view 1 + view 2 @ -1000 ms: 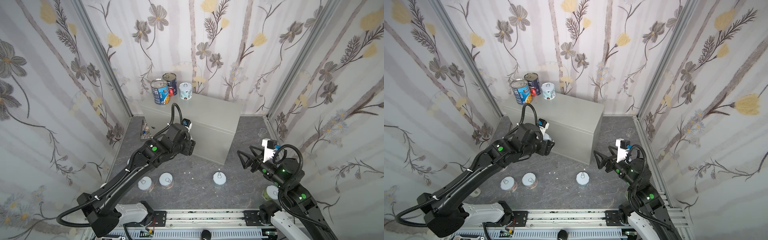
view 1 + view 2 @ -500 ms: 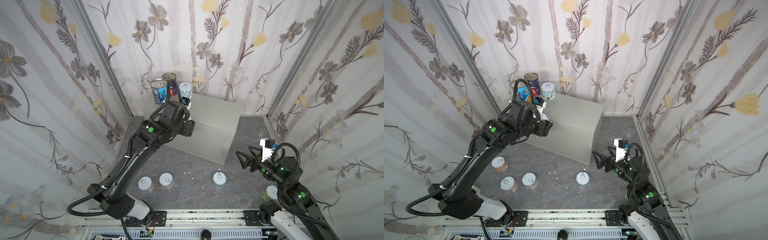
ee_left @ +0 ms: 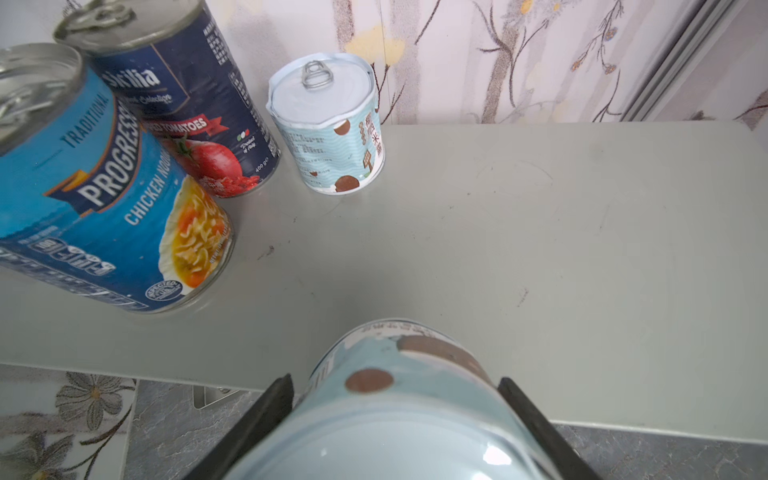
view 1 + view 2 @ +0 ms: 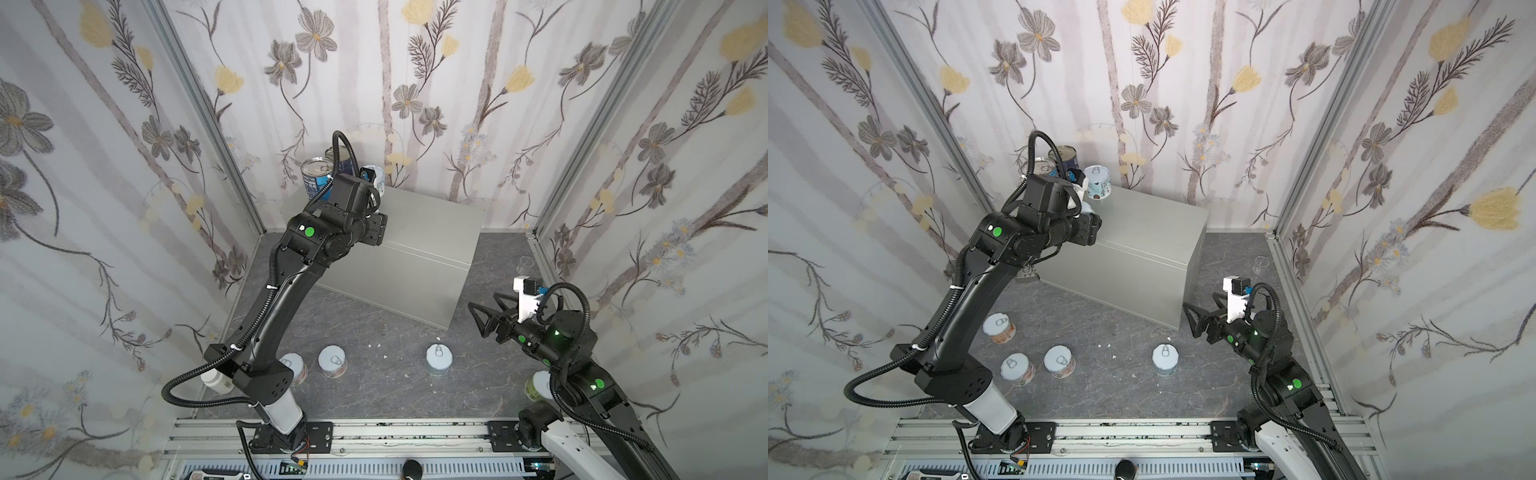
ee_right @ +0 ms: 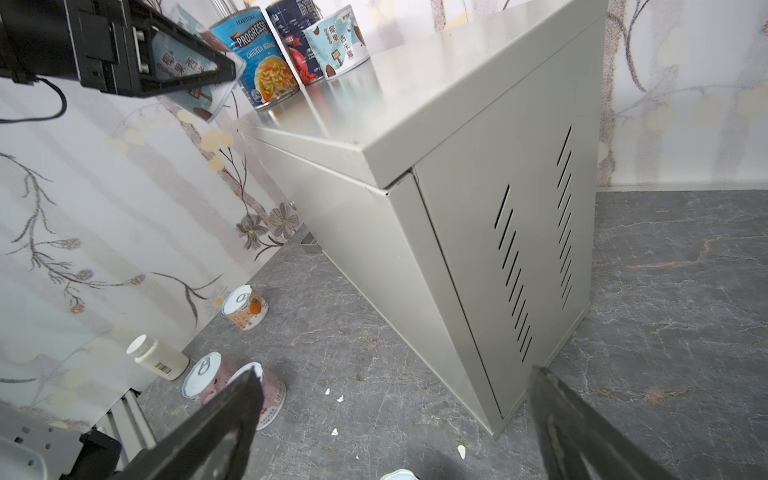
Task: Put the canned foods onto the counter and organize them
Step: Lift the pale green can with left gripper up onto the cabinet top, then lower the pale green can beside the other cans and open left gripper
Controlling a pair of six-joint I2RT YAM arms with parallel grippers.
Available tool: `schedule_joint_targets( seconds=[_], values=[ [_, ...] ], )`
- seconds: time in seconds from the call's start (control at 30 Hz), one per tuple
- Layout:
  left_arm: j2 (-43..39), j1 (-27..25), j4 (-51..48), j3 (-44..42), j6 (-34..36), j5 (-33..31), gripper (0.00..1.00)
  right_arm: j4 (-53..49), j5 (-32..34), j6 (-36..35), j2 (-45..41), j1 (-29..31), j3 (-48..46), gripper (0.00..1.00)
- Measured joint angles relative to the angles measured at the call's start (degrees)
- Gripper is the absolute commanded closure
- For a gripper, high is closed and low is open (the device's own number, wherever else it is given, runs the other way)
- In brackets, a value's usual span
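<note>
Since the earlier frames the left arm has swung up from the floor (image 4: 1121, 395) in front of the cabinet (image 4: 415, 282) to the level of its top. The left hand (image 3: 395, 380) now hangs over the front edge of the surface (image 3: 540, 228), towards its left end, while the right arm has hardly shifted. The left hand is clamped on a short can (image 3: 395, 415) with a pale blue label and brown dots, one finger on each side of its wall. This can is carried in the air, apart from the surface. Three cans already stand upright at the back left corner of the surface: the blue-label tall can (image 3: 104, 199), the navy-red tall can (image 3: 195, 104) just beside it, and a matching short can (image 3: 332, 124) near the wall. The right hand (image 4: 482, 301) hovers low by the cabinet's right end, its fingers wide apart with nothing between them. Four floor cans (image 4: 1059, 361) show in a top view, one of them uncovered by the lifted arm. The lift appears complete, and the step in hand is judged to be the set-down, for which the bare area in front of the matching short can seems the natural place. With these floor cans unplaced, most of the task is judged still to be done.
</note>
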Motion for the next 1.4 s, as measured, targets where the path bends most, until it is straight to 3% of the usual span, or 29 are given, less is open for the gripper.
schedule_joint_targets(
  seconds=[0.93,1.13,1.4],
  values=[
    [8.37,6.99,1.36,5.64,-0.15,1.99,0.35,2.14,0.57,-0.90,6.86,0.02,-1.55,0.00],
    [9.70,7.52,3.34,6.23,-0.15,2.91,0.26,2.54,0.13,-1.05,8.02,0.02,-1.31,0.00],
    [10.47,7.78,2.71,6.32,-0.13,3.65,0.24,2.67,-0.31,-1.05,9.51,0.02,-1.31,0.00]
  ],
)
